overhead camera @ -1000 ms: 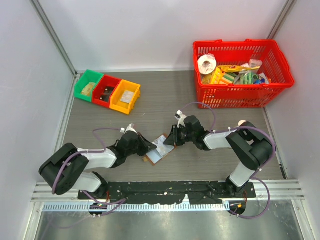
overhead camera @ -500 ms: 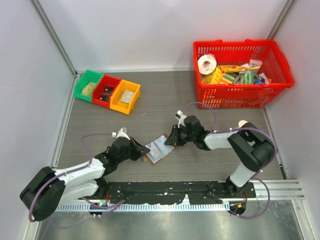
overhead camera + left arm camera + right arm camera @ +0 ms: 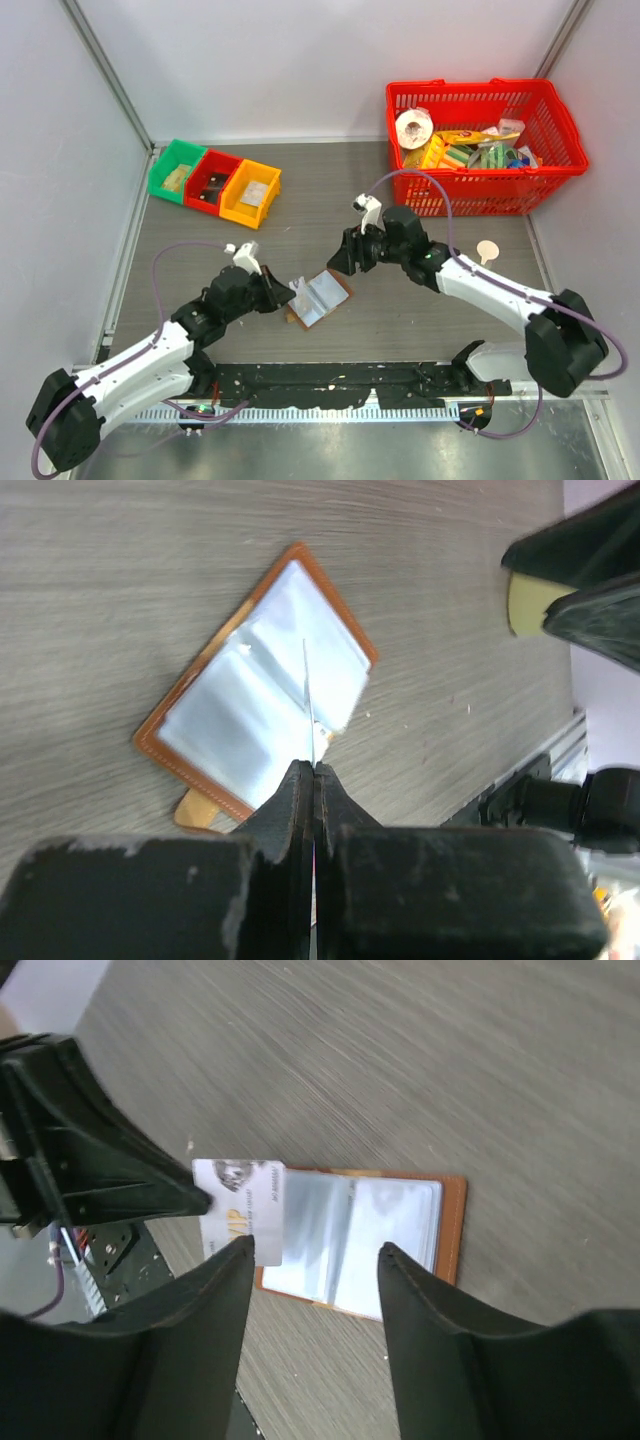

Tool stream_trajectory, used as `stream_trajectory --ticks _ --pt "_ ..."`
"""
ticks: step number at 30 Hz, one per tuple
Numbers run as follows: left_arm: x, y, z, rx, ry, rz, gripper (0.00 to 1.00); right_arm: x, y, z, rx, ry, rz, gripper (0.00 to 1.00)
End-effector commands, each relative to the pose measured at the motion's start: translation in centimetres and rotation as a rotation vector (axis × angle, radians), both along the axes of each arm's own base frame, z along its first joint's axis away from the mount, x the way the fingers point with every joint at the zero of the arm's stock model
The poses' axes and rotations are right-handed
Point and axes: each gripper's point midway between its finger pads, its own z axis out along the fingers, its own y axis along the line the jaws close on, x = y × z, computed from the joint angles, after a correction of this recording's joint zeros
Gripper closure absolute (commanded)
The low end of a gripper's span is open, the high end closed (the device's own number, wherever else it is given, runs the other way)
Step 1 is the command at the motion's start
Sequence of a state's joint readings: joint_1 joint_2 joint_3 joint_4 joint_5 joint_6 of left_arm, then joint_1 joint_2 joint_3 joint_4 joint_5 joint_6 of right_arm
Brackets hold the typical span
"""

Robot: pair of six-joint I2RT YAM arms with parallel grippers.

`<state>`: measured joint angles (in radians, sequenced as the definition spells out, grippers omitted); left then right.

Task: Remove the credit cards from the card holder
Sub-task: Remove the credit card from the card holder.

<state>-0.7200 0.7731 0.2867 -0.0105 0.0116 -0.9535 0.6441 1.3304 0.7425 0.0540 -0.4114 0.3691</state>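
The card holder (image 3: 326, 296) lies open and flat on the grey table, pale blue panels up, brown border around them (image 3: 262, 695) (image 3: 372, 1238). My left gripper (image 3: 287, 295) is shut on a whitish credit card (image 3: 301, 290) at the holder's left edge. In the left wrist view the card (image 3: 310, 705) shows edge-on, rising from the closed gripper (image 3: 315, 771). The right wrist view shows that card's printed face (image 3: 243, 1208), overlapping the holder's left side. My right gripper (image 3: 341, 262) (image 3: 315, 1247) hangs open above the holder, touching nothing.
A red basket (image 3: 485, 145) full of items stands at the back right. Green, red and yellow bins (image 3: 214, 182) sit at the back left. A small wooden spoon-like piece (image 3: 487, 250) lies right of the arms. A black rail (image 3: 330, 380) runs along the near edge.
My right gripper has opened and lifted off the holder's right edge. The left arm has risen, card still pinched in its fingers.
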Motion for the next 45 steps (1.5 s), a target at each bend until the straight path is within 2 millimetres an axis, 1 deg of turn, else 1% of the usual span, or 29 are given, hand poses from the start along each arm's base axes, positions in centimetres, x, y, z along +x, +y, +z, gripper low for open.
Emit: stream_trajectory --ticks 1,2,3,5,10,13,20,23,25,26,27,28,29,30,31,32,33,34,35,36,37,38,39,40,41,42,43,44,45 --pt "-0.3 -1.8 4.0 0.109 -0.188 -0.259 1.0 -1.5 0.0 5.0 -0.018 -0.182 0.192 0.36" --pt "-0.5 -2.1 4.6 0.124 -0.207 -0.308 1.0 -2.2 0.2 5.9 -0.028 -0.219 0.257 0.35" --pt "-0.6 -2.4 5.1 0.142 -0.235 -0.358 1.0 -2.6 0.2 6.0 -0.037 -0.229 0.289 0.35" --pt "-1.1 -3.0 5.7 0.172 -0.274 -0.457 1.0 -4.1 0.5 6.3 -0.066 -0.301 0.418 0.35" --pt "-2.2 -5.0 7.6 0.139 -0.331 -0.637 1.0 -5.7 0.8 7.3 -0.119 -0.406 0.591 0.33" --pt "-2.5 -5.3 8.5 0.163 -0.352 -0.712 1.0 -6.7 1.3 7.9 -0.142 -0.452 0.688 0.33" --pt "-3.6 -5.7 11.5 0.171 -0.427 -0.854 1.0 -6.7 2.4 7.7 -0.176 -0.443 0.772 0.33" --pt "-4.1 -5.9 11.9 0.169 -0.433 -0.906 1.0 -7.3 3.3 7.9 -0.148 -0.444 0.815 0.37" --pt "-4.3 -5.9 12.0 0.175 -0.429 -0.924 1.0 -7.7 3.6 8.1 -0.13 -0.446 0.837 0.44" --pt "-4.3 -5.8 12.0 0.182 -0.427 -0.93 1.0 -7.8 3.7 8.1 -0.124 -0.446 0.845 0.57" --pt "-4.3 -5.7 11.7 0.193 -0.415 -0.935 1.0 -7.8 3.7 8.2 -0.123 -0.45 0.845 0.66" --pt "-4.1 -5.6 11.7 0.205 -0.417 -0.926 1.0 -7.8 3.7 8.2 -0.127 -0.456 0.843 0.84" --pt "-4.0 -5.5 11.7 0.213 -0.416 -0.917 0.99 -7.8 3.6 8.2 -0.131 -0.457 0.84 0.92" --pt "-3.7 -5.4 11.7 0.224 -0.421 -0.901 0.95 -7.7 3.4 8.4 -0.136 -0.468 0.83 0.99" --pt "-3.3 -5.3 11.8 0.23 -0.428 -0.873 0.88 -7.7 3.3 8.4 -0.138 -0.47 0.827 0.99" --pt "-2.9 -5.2 12.2 0.235 -0.442 -0.84 0.78 -7.7 3.1 8.6 -0.137 -0.471 0.813 0.99" --pt "-1.9 -4.9 12.4 0.254 -0.454 -0.775 0.68 -7.6 3.2 8.8 -0.131 -0.473 0.806 0.99" --pt "-1.1 -4.6 12.8 0.266 -0.465 -0.706 0.61 -7.4 2.8 8.9 -0.123 -0.457 0.763 0.99" --pt "-0.5 -4.1 13.6 0.266 -0.494 -0.642 0.54 -6.6 3.0 9.6 -0.098 -0.458 0.707 0.99" --pt "0.4 -3.7 14.2 0.266 -0.516 -0.569 0.43 -6.6 2.7 9.7 -0.078 -0.455 0.669 0.99" --pt "1.1 -3.1 14.8 0.26 -0.536 -0.484 0.34 -5.6 3.0 10.6 -0.042 -0.455 0.58 0.99" --pt "1.7 -2.8 15.5 0.242 -0.563 -0.422 0.27 -5.4 2.7 10.6 -0.027 -0.466 0.529 0.99" --pt "2.2 -2.2 16.1 0.224 -0.577 -0.35 0.22 -4.3 3.1 11.9 0.02 -0.479 0.439 0.99" --pt "2.7 -1.6 16.9 0.198 -0.599 -0.279 0.18 -3.8 3.2 12.9 0.063 -0.523 0.385 0.99" --pt "3.0 -1.2 17.2 0.167 -0.611 -0.224 0.15 -3.0 2.9 13.3 0.089 -0.479 0.284 0.99" --pt "3.2 -0.7 17.5 0.135 -0.616 -0.167 0.11 -3.1 2.4 12.8 0.1 -0.46 0.242 0.99" --pt "3.7 -0.2 17.9 0.103 -0.618 -0.099 0.09 -1.8 2.4 14.3 0.166 -0.473 0.131 0.99" --pt "3.8 0.2 17.9 0.062 -0.613 -0.055 0.08 -1.6 2.1 15.2 0.226 -0.493 0.077 0.99" --pt "3.8 0.3 18.5 0.009 -0.63 -0.018 0.07 -1.1 1.6 15.3 0.265 -0.462 -0.006 0.99"
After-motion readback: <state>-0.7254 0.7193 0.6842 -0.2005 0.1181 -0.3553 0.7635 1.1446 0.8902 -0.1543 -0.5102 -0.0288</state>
